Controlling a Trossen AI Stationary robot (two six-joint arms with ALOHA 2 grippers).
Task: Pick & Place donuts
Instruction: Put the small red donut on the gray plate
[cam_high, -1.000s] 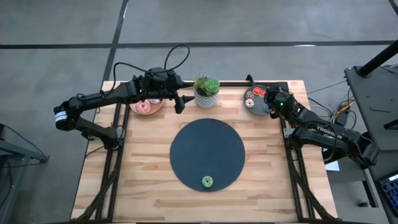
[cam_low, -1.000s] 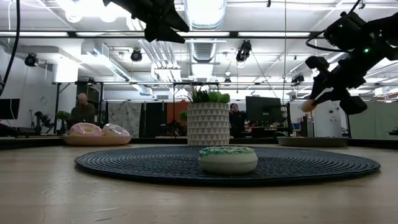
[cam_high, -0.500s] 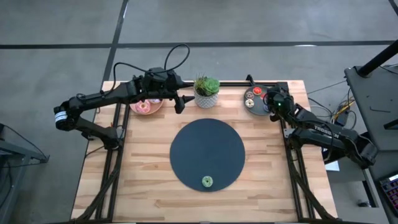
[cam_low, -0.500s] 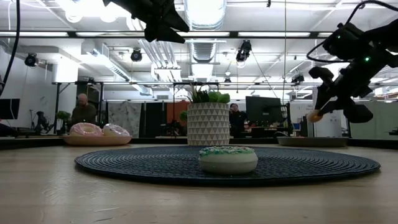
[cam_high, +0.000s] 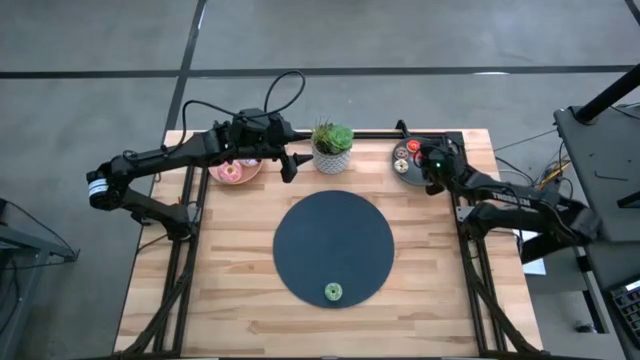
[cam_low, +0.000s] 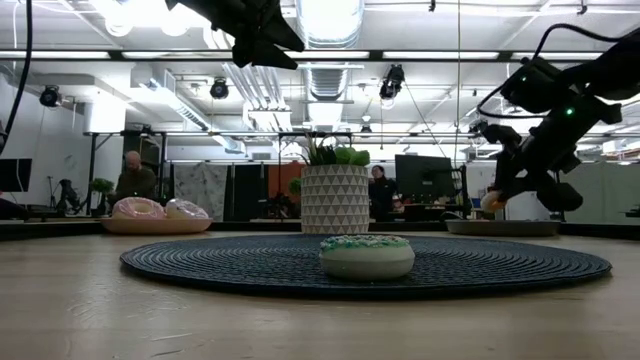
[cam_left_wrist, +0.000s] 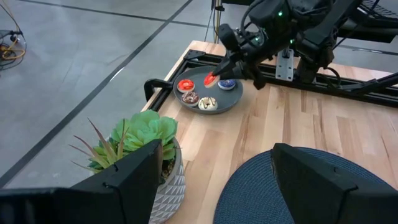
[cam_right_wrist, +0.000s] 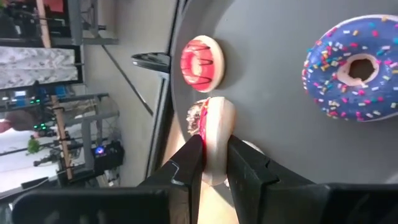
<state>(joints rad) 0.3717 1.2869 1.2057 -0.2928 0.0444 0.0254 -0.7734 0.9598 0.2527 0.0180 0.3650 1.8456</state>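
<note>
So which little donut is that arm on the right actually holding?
Find the wooden table, then the grey round plate at its far right corner. Just above it, the right gripper pinches a small red-topped cream toy donut, the only one lifted off the plate.

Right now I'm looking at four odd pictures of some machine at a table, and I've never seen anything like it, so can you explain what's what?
It is a robot with two dark arms at a wooden table. One picture looks straight down, one looks level across the tabletop, and two come from cameras on the arms' wrists.

On the table lie a large dark round mat with a green donut on it, a potted plant, a pink plate with frosted donuts, and a grey plate with tiny donuts, among them a blue sprinkled one.

The right gripper pinches a small red-topped donut above the grey plate. The left gripper waits open beside the plant, holding nothing.
</note>
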